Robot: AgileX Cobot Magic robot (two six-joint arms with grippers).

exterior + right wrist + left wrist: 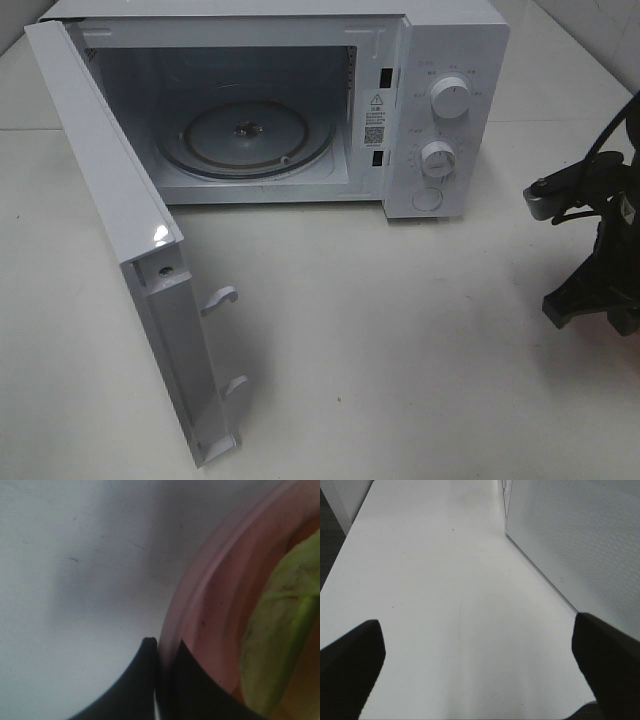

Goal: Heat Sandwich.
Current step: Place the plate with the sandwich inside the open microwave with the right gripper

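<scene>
In the right wrist view my right gripper point(159, 680) is shut on the rim of a pink round plate point(215, 595), one finger on each side of it. On the plate I see the green lettuce edge of the sandwich point(280, 630); its bread is partly in frame. In the exterior view only the right arm point(595, 250) and a bit of the plate show at the right edge; the sandwich is out of view there. The white microwave point(440, 60) stands open, with its glass turntable point(250, 140) bare. My left gripper point(480, 670) is open and empty over the table.
The microwave door point(120, 220) swings out to the front left, with two latch hooks on its edge. It also shows in the left wrist view as a perforated panel point(580, 545) beside the left gripper. The white table point(400, 350) spreads in front.
</scene>
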